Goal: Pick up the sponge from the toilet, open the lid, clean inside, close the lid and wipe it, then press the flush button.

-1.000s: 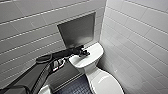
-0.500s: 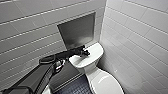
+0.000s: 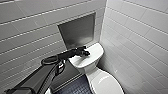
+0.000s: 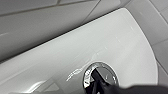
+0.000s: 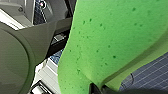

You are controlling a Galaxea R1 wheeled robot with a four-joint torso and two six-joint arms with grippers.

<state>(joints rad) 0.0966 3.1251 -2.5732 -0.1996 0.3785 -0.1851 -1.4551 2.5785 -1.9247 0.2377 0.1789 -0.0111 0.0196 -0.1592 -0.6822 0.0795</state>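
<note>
You're on the last step, by my reading: the lid [image 3: 106, 81] lies closed on the toilet [image 3: 95, 53], and your left gripper [image 3: 85, 53] is over the tank top at the far end, reaching in from the left. In the left wrist view its dark tip sits on the chrome flush button [image 4: 100, 74], touching it near the middle; that gripper is pressed together. The next move likely calls for a firm, straight push down, kept centred so the tip doesn't skid off the glossy chrome. Your right gripper [image 5: 98, 89] pinches the green sponge [image 5: 107, 37], with dark floor tiling showing beyond it
</note>
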